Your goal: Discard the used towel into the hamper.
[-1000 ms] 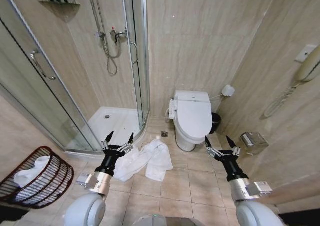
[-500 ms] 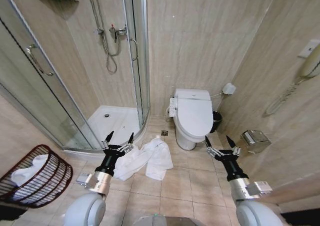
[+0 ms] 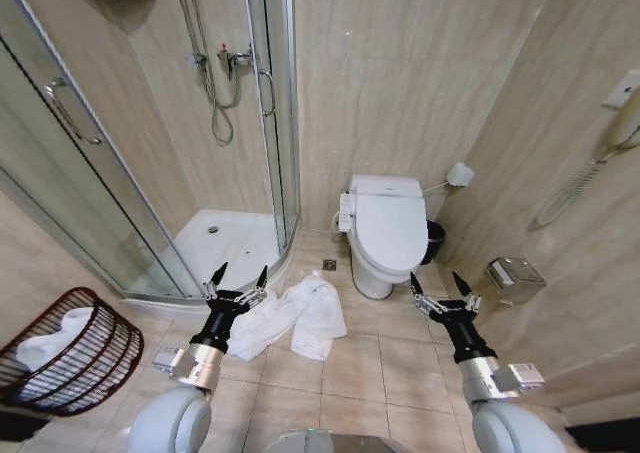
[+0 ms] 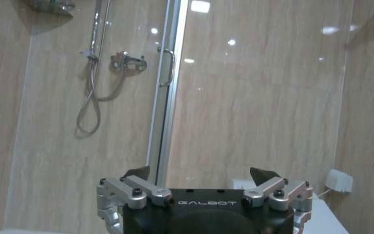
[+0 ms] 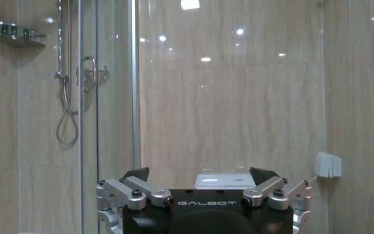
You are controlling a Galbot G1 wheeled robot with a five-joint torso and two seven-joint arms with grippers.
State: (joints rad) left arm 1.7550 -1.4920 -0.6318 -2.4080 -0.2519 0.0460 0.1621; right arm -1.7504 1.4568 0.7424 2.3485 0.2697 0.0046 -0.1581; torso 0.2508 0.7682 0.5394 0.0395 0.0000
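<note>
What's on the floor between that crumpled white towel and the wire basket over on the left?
In the head view, only bare tiles lie between the towel and the hamper; the left hand hovers open above that stretch.

1. "GALBOT" stands in pale letters on the black body of the left gripper [image 4: 200, 176], seen in the left wrist view.
2. The same word "GALBOT" stands on the black body of the right gripper [image 5: 200, 174], seen in the right wrist view.
</note>
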